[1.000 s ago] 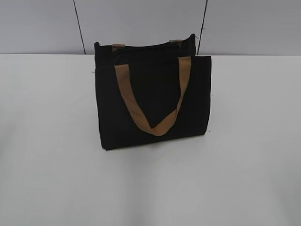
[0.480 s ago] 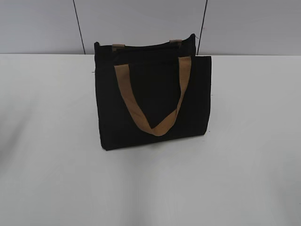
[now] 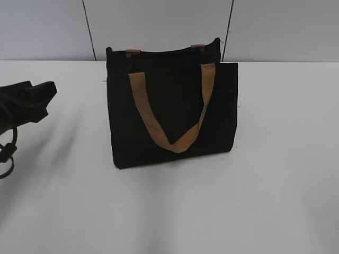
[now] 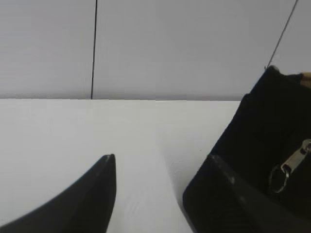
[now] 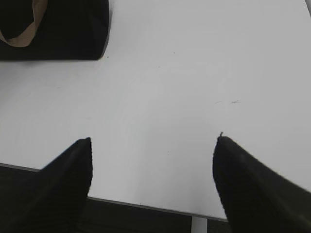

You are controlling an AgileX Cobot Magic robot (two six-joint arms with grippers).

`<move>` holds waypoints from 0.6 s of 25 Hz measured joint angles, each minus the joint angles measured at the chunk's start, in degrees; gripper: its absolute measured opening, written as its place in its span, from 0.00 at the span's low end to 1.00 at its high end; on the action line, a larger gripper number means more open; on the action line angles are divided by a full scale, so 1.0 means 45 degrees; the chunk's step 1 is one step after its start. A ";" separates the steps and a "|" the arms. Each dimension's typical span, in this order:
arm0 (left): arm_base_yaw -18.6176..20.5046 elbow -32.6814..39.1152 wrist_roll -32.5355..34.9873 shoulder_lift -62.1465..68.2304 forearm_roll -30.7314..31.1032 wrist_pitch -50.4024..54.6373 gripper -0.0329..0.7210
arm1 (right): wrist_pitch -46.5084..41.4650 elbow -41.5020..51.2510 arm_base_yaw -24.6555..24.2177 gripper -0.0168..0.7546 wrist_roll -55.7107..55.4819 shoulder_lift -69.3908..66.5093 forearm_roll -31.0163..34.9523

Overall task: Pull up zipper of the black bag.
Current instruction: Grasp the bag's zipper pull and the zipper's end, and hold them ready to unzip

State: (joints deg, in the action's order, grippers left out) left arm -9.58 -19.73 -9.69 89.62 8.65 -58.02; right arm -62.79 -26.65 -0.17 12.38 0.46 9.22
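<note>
The black bag stands upright in the middle of the white table, its tan handle hanging down the front. In the left wrist view the bag's end is at the right, with a metal zipper pull and ring hanging on it. My left gripper is open and empty, to the left of the bag; it shows at the left edge of the exterior view. My right gripper is open and empty over the table's front edge, with the bag far off at the upper left.
A grey panelled wall runs behind the table. The table's front edge lies just under my right gripper. A black cable loop hangs from my left arm.
My left arm has come into the exterior view from the left edge. The bag has not moved.
</note>
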 joint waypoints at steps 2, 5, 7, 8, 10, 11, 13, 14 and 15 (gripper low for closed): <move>0.0000 -0.0176 -0.0818 0.1114 0.0506 -0.0781 0.62 | 0.0000 0.0000 0.0000 0.78 0.0000 0.0000 0.0000; 0.0000 -0.0826 -0.1422 0.2443 0.1823 -0.1227 0.62 | 0.0000 0.0000 0.0000 0.78 0.0000 0.0000 0.0000; 0.0000 -0.1372 -0.1545 0.3116 0.2915 -0.1334 0.62 | 0.0000 0.0000 0.0000 0.78 0.0000 0.0000 0.0000; 0.0000 -0.1684 -0.1579 0.3434 0.3455 -0.1339 0.62 | 0.0000 0.0000 0.0000 0.78 0.0000 0.0000 0.0000; 0.0000 -0.2212 -0.1625 0.3925 0.4349 -0.1178 0.62 | 0.0000 0.0000 0.0000 0.78 0.0000 0.0000 0.0000; 0.0000 -0.2518 -0.1625 0.4162 0.4726 -0.0989 0.62 | 0.0000 0.0000 0.0000 0.78 -0.0012 0.0000 0.0000; 0.0000 -0.2884 -0.1639 0.4452 0.5366 -0.0643 0.62 | 0.0000 0.0000 0.0000 0.78 -0.0010 0.0000 0.0000; 0.0000 -0.3068 -0.1652 0.4565 0.5674 -0.0519 0.62 | 0.0000 0.0000 0.0000 0.78 -0.0010 0.0000 0.0000; 0.0000 -0.3230 -0.1656 0.4686 0.6086 -0.0417 0.62 | 0.0000 0.0000 0.0000 0.78 -0.0010 0.0000 0.0000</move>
State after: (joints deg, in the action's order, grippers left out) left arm -9.58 -34.26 -17.14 110.70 36.04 -59.89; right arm -62.79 -26.65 -0.17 12.33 0.46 9.22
